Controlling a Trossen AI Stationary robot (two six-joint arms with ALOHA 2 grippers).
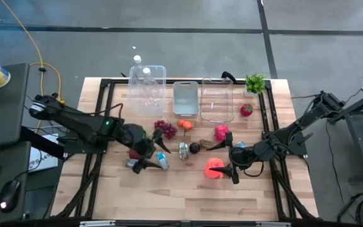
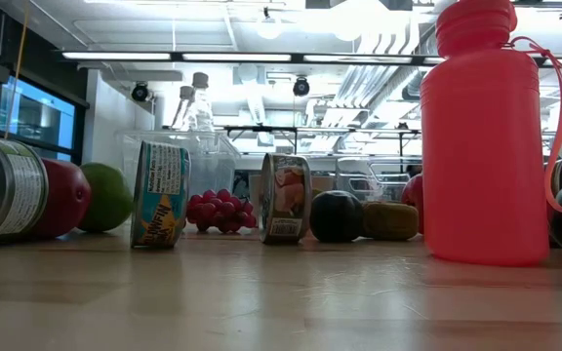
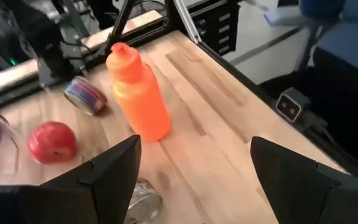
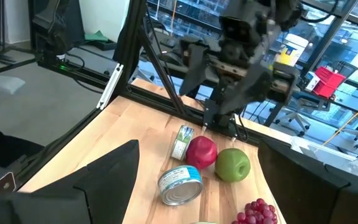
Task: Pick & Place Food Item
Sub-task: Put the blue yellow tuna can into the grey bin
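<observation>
Food items lie across the middle of the table: purple grapes (image 1: 164, 129), a red apple (image 4: 201, 151) and a green apple (image 4: 232, 165), an orange piece (image 1: 184, 125), a dark round fruit (image 1: 195, 148), a pink item (image 1: 221, 132), and several tins (image 1: 183, 150). An orange-red bottle (image 1: 216, 169) stands upright on its base. My left gripper (image 1: 151, 161) hangs open over the tins and apples. My right gripper (image 1: 230, 161) is open above the bottle, with its fingers apart from it.
Two clear bins (image 1: 186, 98) and a grey-blue one stand in a row at the far edge, with two water bottles in the left one. A red strawberry-like item (image 1: 246, 110) and a green sprig (image 1: 255, 82) sit far right. The near part of the wooden table (image 1: 181, 195) is bare.
</observation>
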